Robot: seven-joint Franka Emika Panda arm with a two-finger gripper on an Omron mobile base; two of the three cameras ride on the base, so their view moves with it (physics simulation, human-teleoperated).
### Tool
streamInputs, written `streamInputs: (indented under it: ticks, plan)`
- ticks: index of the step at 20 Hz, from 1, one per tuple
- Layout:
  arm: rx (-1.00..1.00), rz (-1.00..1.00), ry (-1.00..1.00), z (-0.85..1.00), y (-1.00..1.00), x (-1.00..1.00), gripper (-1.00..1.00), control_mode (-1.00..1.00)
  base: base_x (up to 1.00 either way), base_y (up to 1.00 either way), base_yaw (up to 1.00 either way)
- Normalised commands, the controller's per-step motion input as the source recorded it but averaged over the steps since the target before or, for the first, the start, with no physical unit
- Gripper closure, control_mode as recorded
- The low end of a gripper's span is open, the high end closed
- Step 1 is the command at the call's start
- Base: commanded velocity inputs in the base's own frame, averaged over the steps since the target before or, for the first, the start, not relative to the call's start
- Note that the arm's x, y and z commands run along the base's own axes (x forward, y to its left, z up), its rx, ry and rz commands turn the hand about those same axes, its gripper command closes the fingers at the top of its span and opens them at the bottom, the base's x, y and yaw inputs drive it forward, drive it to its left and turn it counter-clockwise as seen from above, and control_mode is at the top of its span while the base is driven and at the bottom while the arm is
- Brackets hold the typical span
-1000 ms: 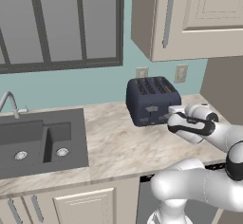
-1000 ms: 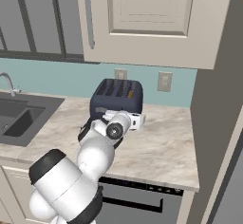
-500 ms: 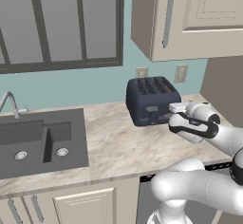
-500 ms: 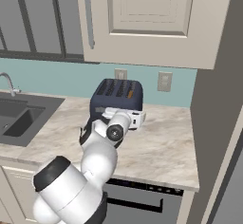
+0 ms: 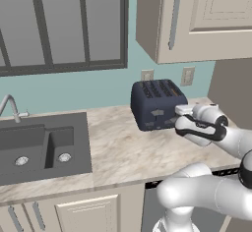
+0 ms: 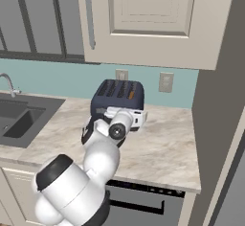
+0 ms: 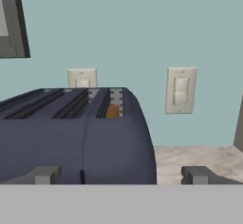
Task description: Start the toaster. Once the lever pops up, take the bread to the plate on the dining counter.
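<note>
Four slots run across the top of the toaster (image 5: pixel 156 104), a dark navy box standing on the marble bench (image 5: pixel 118 147) near the teal back wall, below a cream wall cabinet (image 6: pixel 143 19). In the hand view a small tan-orange edge of the bread (image 7: pixel 112 111) shows inside the slot nearest the toaster's right end. The gripper (image 7: pixel 121 175) is level with the toaster's front face, its two dark fingertips (image 7: pixel 45 174) spread wide with nothing between them but the toaster's rounded corner ahead. From the left base view the white hand sits just beside the toaster's front right corner. Two wall plates (image 7: pixel 181 89) sit on the wall behind the toaster. A dark sink (image 5: pixel 34 147) with a faucet (image 5: pixel 11 109) lies well to the left.
</note>
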Motion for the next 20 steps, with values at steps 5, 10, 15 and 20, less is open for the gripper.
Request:
streamInputs:
  ticks: [5, 10, 15, 20]
  plan:
    - [0.0, 0.0, 0.0, 0.19, 0.0, 0.09, -1.0, -1.0, 0.0, 0.0, 0.0]
    - [0.0, 0.0, 0.0, 0.2, 0.0, 0.02, -1.0, -1.0, 0.0, 0.0, 0.0]
    - [0.0, 0.0, 0.0, 0.14, 0.0, 0.03, -1.0, -1.0, 0.0, 0.0, 0.0]
    - [0.0, 0.0, 0.0, 0.07, 0.0, 0.15, -1.0, -1.0, 0.0, 0.0, 0.0]
